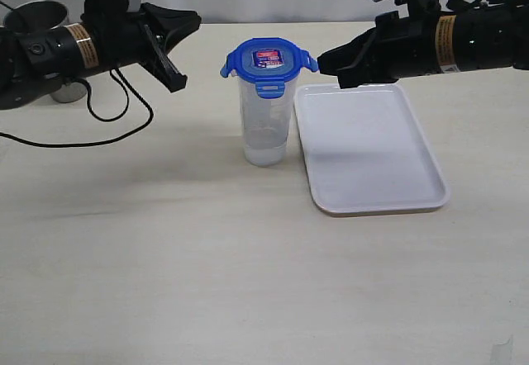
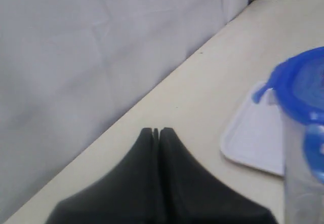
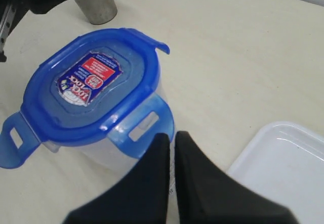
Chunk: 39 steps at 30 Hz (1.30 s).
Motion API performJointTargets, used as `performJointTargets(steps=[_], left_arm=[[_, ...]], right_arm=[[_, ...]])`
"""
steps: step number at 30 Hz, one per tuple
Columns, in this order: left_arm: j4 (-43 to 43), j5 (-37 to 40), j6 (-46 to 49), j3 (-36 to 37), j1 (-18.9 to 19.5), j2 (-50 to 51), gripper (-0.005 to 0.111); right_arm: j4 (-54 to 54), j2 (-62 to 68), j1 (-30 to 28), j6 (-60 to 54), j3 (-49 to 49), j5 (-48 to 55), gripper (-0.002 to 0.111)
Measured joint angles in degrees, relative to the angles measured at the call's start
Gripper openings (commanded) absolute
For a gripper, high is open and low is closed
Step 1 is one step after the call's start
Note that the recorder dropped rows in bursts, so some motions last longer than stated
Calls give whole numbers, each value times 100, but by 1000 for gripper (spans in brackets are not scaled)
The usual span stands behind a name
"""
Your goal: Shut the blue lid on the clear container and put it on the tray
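Beige table (image 1: pixel 165 258) with clear container (image 1: pixel 266 125), white tray (image 1: pixel 372 150), steel cup (image 1: pixel 33 16), black cable (image 1: pixel 50 144).

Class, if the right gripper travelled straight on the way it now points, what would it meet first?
Most likely the near side of the blue lid on the clear container, though depth is hard to judge.

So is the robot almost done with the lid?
Not yet! The blue lid sits on top of the clear container, but its side tabs stick out, so it doesn't look snapped shut. The right fingers are beside one tab, holding nothing. The container stands on the table next to the tray, so moving it onto the tray is left.
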Motion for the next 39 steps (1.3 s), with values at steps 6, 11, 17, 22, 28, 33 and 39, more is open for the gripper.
performJointTargets(steps=[6,11,17,22,28,33,39], left_arm=[[971,-174,-464,0,-21,0,0],[1235,-285,-641,0,-21,61,0],[1402,-545,-710,0,-21,101,0],[1466,-611,-725,0,-21,101,0],[1492,-611,-725,0,-21,101,0],[1700,-611,-776,0,-21,101,0],[1763,-611,-894,0,-21,101,0]], right_arm=[[0,0,0,0,0,-11,4],[-12,0,0,0,0,-11,4],[-12,0,0,0,0,-11,4],[-12,0,0,0,0,-11,4],[-12,0,0,0,0,-11,4],[-12,0,0,0,0,-11,4],[-12,0,0,0,0,-11,4]])
